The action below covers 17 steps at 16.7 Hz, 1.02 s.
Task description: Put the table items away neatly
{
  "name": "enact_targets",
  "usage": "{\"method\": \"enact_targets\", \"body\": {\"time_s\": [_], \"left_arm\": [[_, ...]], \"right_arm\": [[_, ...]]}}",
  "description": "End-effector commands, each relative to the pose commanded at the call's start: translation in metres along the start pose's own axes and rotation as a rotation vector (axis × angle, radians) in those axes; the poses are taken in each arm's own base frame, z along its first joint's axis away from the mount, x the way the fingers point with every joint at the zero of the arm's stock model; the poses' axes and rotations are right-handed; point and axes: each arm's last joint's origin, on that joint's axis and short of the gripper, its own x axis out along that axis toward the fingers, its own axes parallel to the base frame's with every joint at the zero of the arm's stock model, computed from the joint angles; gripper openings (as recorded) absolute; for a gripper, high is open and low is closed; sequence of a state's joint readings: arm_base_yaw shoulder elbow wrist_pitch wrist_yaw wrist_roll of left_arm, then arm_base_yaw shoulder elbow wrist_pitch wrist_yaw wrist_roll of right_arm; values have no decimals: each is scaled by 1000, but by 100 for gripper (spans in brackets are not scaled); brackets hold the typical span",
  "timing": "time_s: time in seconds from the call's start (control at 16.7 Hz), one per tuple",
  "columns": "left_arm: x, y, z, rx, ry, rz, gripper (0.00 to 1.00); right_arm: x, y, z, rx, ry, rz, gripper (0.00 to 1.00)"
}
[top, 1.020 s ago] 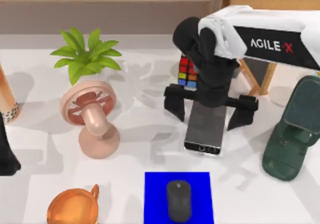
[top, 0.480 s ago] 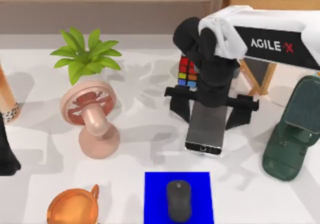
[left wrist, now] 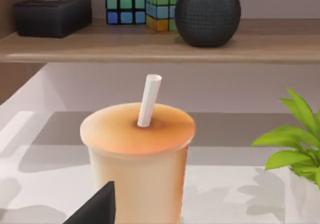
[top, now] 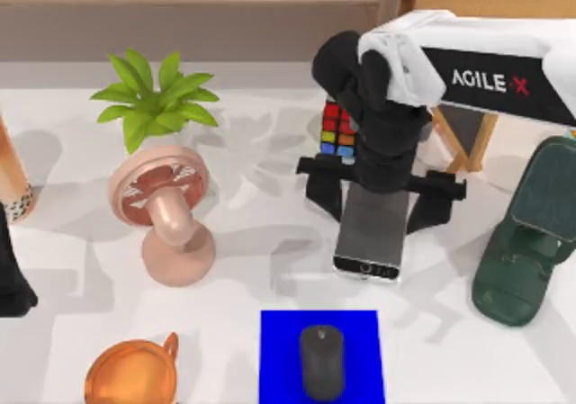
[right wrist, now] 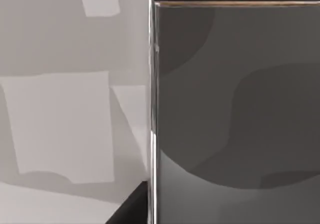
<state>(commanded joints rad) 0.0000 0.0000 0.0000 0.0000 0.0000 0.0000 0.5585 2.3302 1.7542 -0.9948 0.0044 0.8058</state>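
The smartphone (top: 369, 240), grey-screened with a black-silver frame, lies flat on the white table right of centre. My right gripper (top: 378, 210) hangs low over its far end, closed on the phone, one black finger against each long side. In the right wrist view the phone's screen (right wrist: 235, 109) looms very near, with a dark fingertip (right wrist: 131, 209) just outside its edge. The black mouse (top: 322, 361) rests on a blue mat (top: 279, 359) at the front. My left gripper (top: 13, 278) is parked at the table's left edge.
A dark green phone stand (top: 526, 242) sits at the right. A puzzle cube (top: 336, 130) is just behind the right gripper. The pink fan (top: 166, 215), a plant (top: 153, 98), an orange cup (top: 130, 375) and a straw drink (left wrist: 137, 154) crowd the left side.
The right gripper has closed on the phone, so its fingers sit against the phone's sides. The phone, the mouse and the left arm have not moved.
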Motion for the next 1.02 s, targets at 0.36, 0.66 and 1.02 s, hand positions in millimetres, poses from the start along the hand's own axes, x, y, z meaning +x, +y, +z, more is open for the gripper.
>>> {"method": "enact_targets", "body": {"time_s": [0.36, 0.66, 1.02], "left_arm": [[0, 0, 0, 0, 0, 0, 100], [0, 0, 0, 0, 0, 0, 100], [0, 0, 0, 0, 0, 0, 100]], "right_arm": [[-6, -1, -1, -4, -6, 0, 0], [-19, -1, -4, 59, -31, 8, 0], [-39, -6, 4, 51, -39, 20, 0]]}}
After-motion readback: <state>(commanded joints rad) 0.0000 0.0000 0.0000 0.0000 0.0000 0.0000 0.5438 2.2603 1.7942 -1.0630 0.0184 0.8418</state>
